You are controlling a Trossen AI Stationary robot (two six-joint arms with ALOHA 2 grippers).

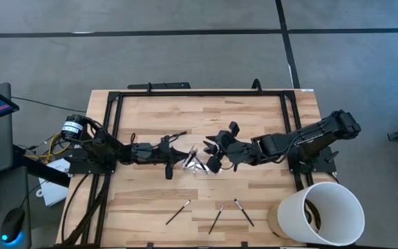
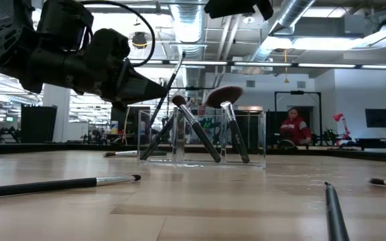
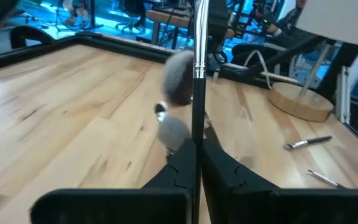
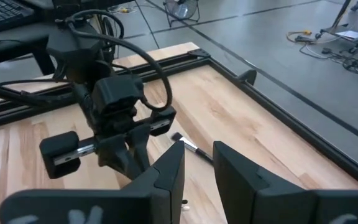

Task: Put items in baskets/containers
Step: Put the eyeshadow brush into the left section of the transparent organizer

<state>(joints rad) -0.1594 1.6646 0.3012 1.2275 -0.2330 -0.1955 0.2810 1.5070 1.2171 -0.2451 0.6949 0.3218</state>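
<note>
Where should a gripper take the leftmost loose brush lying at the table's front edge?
Grip the leftmost brush mid-handle, coming straight down from above, fingers closing across its slanted line. It lies flat on the table, thin and apart from the other two brushes, so a side approach probably has little to catch.

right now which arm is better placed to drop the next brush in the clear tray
Left. The left gripper is shut on a brush and sits right beside the clear tray. The right gripper is open and empty, on the tray's other side.
</note>
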